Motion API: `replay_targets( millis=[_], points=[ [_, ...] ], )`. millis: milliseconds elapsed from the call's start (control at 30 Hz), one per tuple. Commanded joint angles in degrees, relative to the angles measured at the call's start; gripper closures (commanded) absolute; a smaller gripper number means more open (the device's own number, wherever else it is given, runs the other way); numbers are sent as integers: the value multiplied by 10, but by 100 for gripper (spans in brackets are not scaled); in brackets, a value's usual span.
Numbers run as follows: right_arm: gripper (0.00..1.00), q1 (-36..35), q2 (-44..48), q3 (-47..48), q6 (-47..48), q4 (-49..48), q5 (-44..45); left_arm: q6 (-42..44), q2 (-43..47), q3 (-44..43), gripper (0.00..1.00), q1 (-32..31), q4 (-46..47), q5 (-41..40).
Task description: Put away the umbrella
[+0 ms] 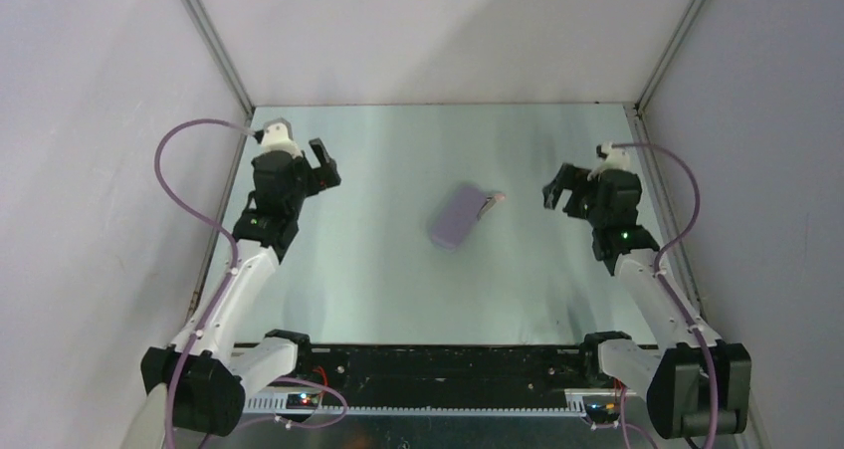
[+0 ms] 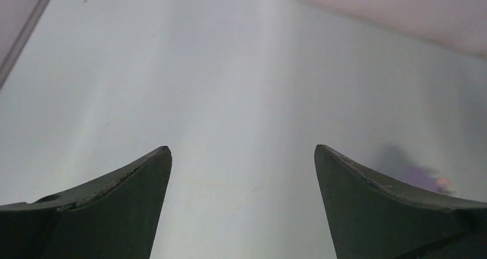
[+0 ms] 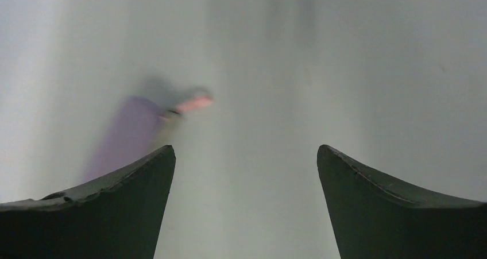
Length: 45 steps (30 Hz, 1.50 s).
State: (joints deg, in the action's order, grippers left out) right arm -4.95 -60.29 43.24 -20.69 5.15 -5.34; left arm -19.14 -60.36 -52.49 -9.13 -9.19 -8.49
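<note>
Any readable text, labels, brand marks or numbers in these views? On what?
None readable.
The pale lilac oblong hard case and the small pink piece at its far end show no print from above, and both are blurred in the wrist views.
The shiny metal table carries no markings.

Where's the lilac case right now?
In the top view the lilac case lies mid-table, between the left pincer and the right pincer, nearer the right, touched by neither.
</note>
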Motion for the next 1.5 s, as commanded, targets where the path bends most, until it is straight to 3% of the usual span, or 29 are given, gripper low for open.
replay_targets(
  millis=[0,133,233,333,367,533,600,633,733,800,867,933,1000,1033,1100,1133,1167,1200,1467],
  points=[
    [4,24,14,-95,84,-155,91,53,41,103,0,1,35,-131],
    [1,32,-1,-180,156,-294,74,84,93,227,6,2,177,-231],
    [1,41,-28,-231,155,-435,47,135,127,319,12,3,335,-225],
    [1,57,-58,-232,147,-501,26,169,130,432,10,6,525,-219],
    [1,65,-74,-230,139,-510,27,164,119,447,8,10,546,-219],
    [2,76,-72,-208,143,-447,-56,153,73,428,6,30,485,-203],
    [1,70,-45,-213,153,-396,-34,163,59,423,6,31,497,-180],
    [1,67,-26,-218,157,-382,24,167,53,417,6,32,500,-173],
    [0,75,-16,-286,141,-431,109,219,24,405,7,38,506,-185],
    [1,86,-19,-301,139,-459,101,231,14,409,6,56,538,-173],
    [1,89,-44,-313,137,-529,81,206,7,409,8,96,553,-112],
    [1,89,-122,-320,135,-599,75,173,-6,404,13,128,565,-62],
    [1,84,-176,-324,149,-684,68,166,-30,423,14,135,638,-32],
    [0,75,-169,-301,156,-618,54,167,-55,444,15,136,692,-16],
    [1,58,-179,-295,172,-631,76,169,-116,469,15,135,804,-14],
    [0,55,-171,-295,173,-619,98,167,-119,468,13,136,802,-18],
    [1,53,-170,-292,173,-611,103,164,-108,443,12,135,725,-23],
    [0,53,-176,-293,174,-620,102,165,-108,424,3,135,692,-40],
    [1,58,-175,-290,173,-610,85,183,-113,417,0,117,693,-29]
  ],
)
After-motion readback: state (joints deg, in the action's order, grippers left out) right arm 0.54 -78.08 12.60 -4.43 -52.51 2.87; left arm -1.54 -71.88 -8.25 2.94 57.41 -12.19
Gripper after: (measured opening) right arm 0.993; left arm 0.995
